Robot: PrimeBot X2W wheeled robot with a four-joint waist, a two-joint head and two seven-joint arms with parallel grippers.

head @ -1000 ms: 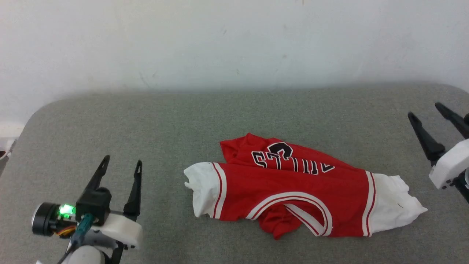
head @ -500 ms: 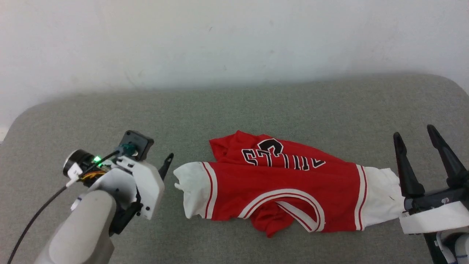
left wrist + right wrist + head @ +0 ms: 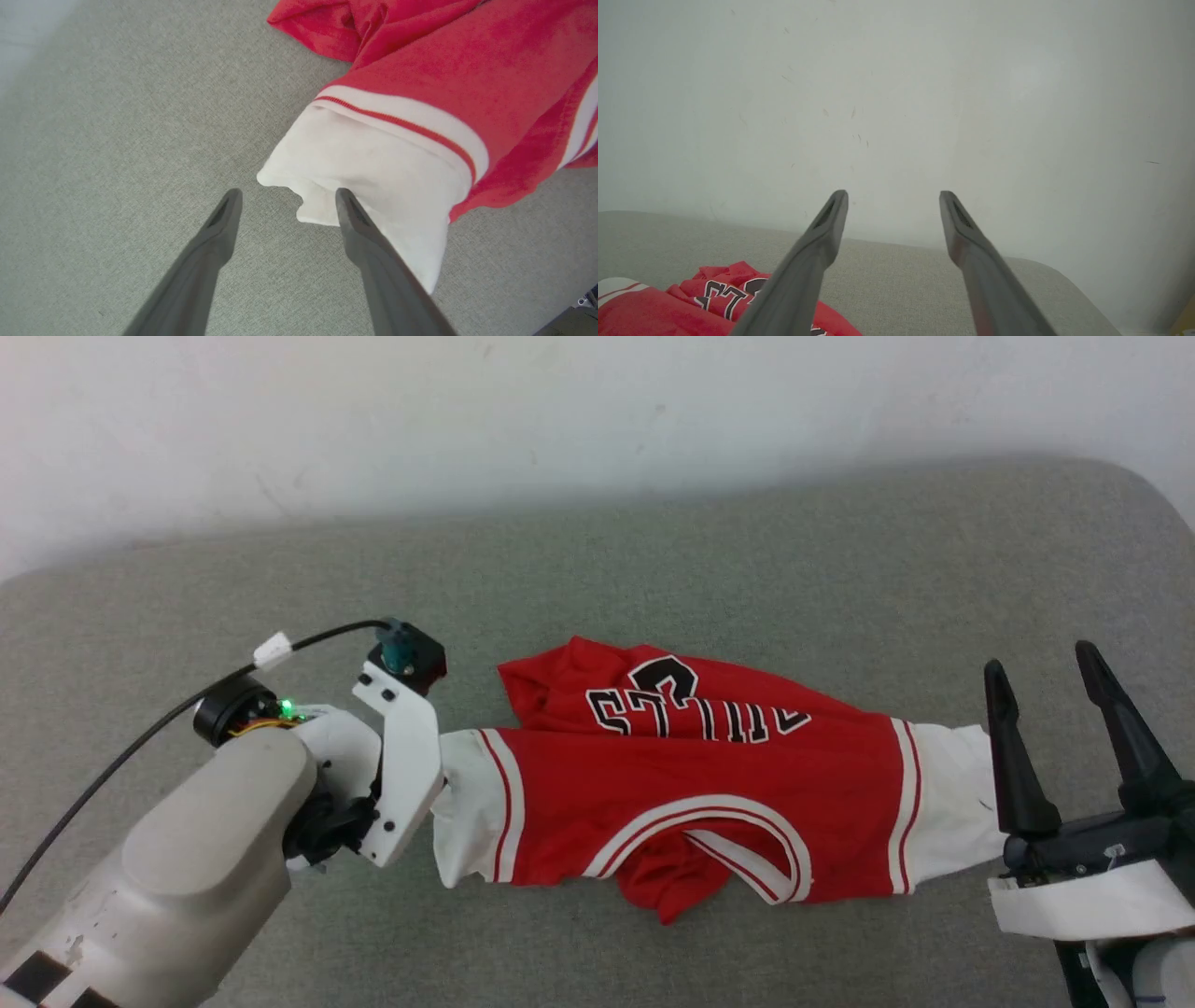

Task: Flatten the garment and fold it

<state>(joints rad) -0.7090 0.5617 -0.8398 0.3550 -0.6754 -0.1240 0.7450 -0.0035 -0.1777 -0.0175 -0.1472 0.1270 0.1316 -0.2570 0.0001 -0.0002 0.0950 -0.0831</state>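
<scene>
garment (image 3: 695,775) lies rumpled on coarse grey upholstery (image 3: 747,560).

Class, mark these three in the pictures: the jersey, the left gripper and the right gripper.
jersey (image 3: 709,775), head view, on the red middle of its body.
left gripper (image 3: 288,193), left wrist view, midway between its open fingertips.
right gripper (image 3: 1040,658), head view, midway between its open fingertips.

forearm (image 3: 187,859) pale grey | cable (image 3: 140,733) black | right claw (image 3: 1038,660) dark fingers
</scene>
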